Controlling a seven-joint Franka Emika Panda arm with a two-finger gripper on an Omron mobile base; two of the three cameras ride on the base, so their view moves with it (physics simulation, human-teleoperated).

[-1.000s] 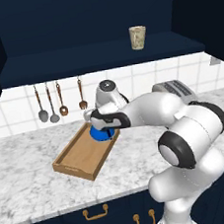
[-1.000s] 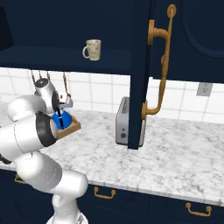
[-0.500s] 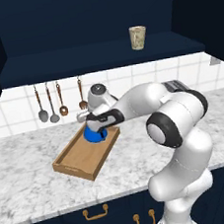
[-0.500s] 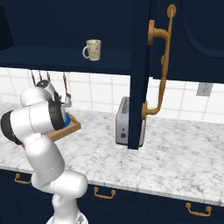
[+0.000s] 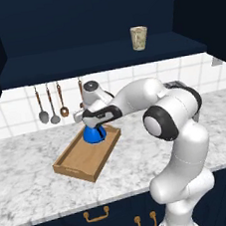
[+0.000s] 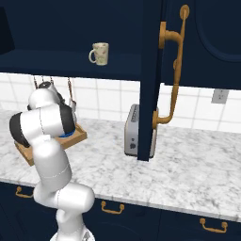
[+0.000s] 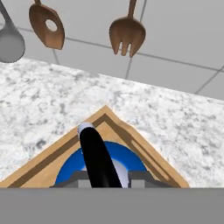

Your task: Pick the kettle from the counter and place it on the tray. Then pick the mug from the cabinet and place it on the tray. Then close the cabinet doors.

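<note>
The counter (image 5: 38, 179) is taken as the reference: an open cabinet door (image 6: 149, 80) is seen above its right part and just in front of the toaster (image 6: 133, 131), while the wooden tray (image 5: 88, 154) is laid at an angle on its left part, with bare marble left in front. The kettle (image 5: 94, 133) is set in the tray's far corner, under the hanging utensils (image 5: 49, 103), and the mug (image 6: 100, 53) is kept on the cabinet shelf above. The gripper (image 5: 93, 123) is placed over the kettle's black handle (image 7: 97, 159), the fingers (image 7: 82, 180) close at both sides; whether it is clamped cannot be told.
</note>
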